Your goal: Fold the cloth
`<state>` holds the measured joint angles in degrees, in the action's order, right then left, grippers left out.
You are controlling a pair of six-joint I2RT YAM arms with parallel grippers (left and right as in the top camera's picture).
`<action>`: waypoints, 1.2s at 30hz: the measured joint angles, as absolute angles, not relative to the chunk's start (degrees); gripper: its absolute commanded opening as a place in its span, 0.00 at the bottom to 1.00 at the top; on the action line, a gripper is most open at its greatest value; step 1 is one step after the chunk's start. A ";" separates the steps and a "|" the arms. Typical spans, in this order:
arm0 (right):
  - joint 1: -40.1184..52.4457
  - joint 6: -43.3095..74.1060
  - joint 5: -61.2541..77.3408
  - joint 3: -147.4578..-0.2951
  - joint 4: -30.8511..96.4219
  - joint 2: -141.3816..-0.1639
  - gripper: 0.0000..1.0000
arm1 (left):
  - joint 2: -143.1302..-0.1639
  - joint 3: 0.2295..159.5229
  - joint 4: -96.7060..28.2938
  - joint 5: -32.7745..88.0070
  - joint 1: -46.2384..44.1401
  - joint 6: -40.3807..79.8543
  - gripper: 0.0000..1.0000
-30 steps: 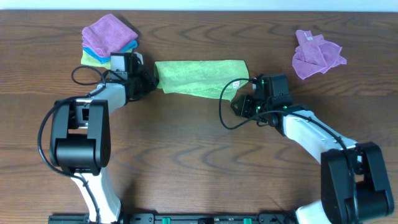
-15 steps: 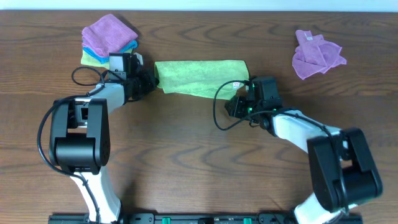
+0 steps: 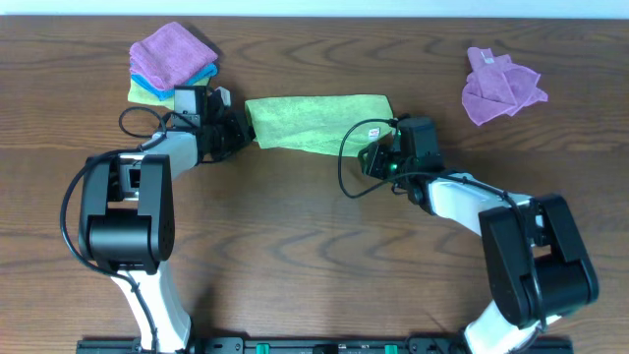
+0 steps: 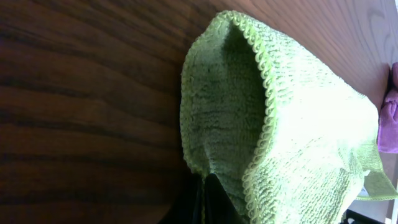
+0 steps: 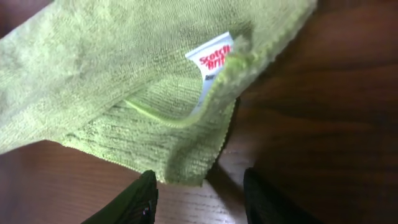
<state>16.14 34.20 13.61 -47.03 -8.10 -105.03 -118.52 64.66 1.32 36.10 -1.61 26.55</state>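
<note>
Change: over the last second the right arm (image 3: 470,200) has swung in towards 11 o'clock, to the near right corner of the cloth (image 3: 314,120). The left arm (image 3: 128,202) has barely shifted. My reading is that the second corner grasp is imminent and the next fold not yet begun.
Surface (image 3: 314,265): one, dark wood, carrying everything listed.
Arms: two, left at 8 o'clock, right at 4 o'clock, both reaching up to the cloth.
The cloth: one, lime green, lying as a doubled strip just above centre, towards 12 o'clock, between the two arms.
Cloth stack (image 3: 172,59): one pile at 10 o'clock with three layers showing, purple over blue over yellow-green. It is right beside the left gripper.
Purple cloth (image 3: 501,84): one, crumpled, at 2 o'clock.
Left fingers (image 4: 198,202): appear clenched on the strip's 9 o'clock end, where the fabric gathers into them.
Right fingers (image 5: 138,200): released and spread, with the corner just ahead of the gap and not pinched.
Tag (image 5: 214,62): one, white with red lettering, at that right corner.
</note>
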 measured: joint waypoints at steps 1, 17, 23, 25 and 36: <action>16.14 34.44 13.39 -47.03 -9.04 -105.41 0.45 | -118.52 64.64 1.32 36.25 -1.61 26.55 0.06; 16.16 37.08 14.13 -47.86 -14.04 -108.40 0.37 | -118.69 64.64 1.26 37.32 -1.61 26.52 0.05; 17.15 37.47 14.31 -47.92 -13.41 -108.51 0.24 | -118.72 64.64 1.26 37.36 -1.61 26.52 0.06; 18.00 37.71 14.57 -47.97 -13.30 -108.75 0.12 | -118.72 64.64 1.26 37.41 -1.61 26.52 0.06; 18.11 37.12 15.88 -47.83 -12.27 -108.57 0.01 | -118.72 64.55 0.03 40.51 -1.10 25.21 0.06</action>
<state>18.11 37.12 15.88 -47.83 -12.27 -108.57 -118.72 64.55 0.03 40.51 -1.10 25.21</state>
